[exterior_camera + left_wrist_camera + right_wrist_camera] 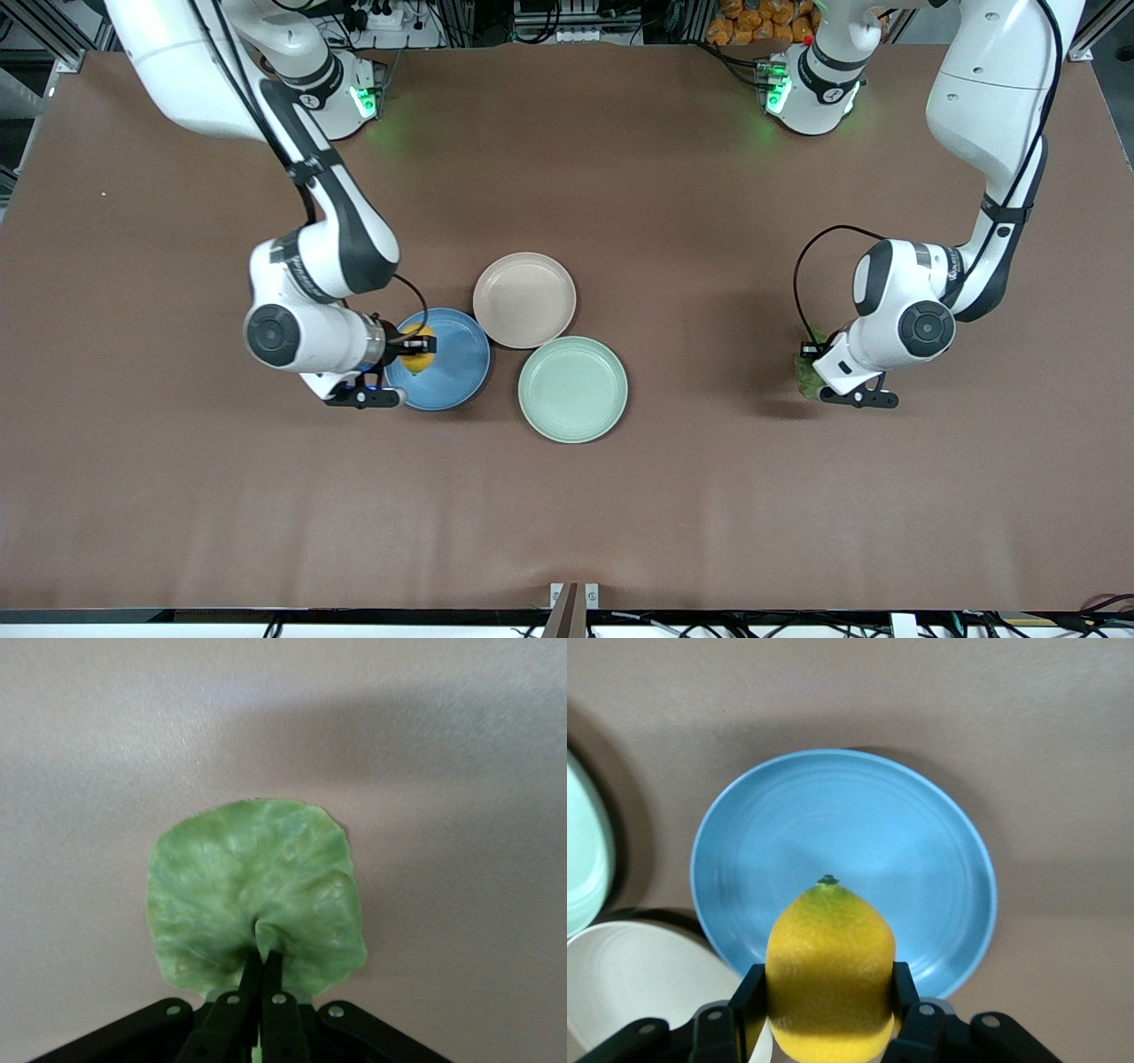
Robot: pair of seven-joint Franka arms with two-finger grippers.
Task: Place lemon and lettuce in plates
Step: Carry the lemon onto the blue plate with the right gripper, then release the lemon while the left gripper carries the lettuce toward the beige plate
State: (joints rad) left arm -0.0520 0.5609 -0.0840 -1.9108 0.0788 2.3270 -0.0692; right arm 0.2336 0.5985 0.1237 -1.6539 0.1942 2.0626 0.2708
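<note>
My right gripper (416,346) is shut on the yellow lemon (418,348) and holds it over the blue plate (456,372). In the right wrist view the lemon (830,970) sits between the fingers (744,997) with the blue plate (859,850) below it. My left gripper (808,365) is shut on the green lettuce (805,379) toward the left arm's end of the table. In the left wrist view the fingers (276,979) pinch the crinkled lettuce (257,881) at its edge, against the brown table. The beige-pink plate (524,299) lies empty beside the blue one.
A pale mint-green plate (573,388) lies empty next to the other two plates, nearer the front camera than the beige-pink one. It also shows at the edge of the right wrist view (585,850). Brown table surface (709,496) lies all around.
</note>
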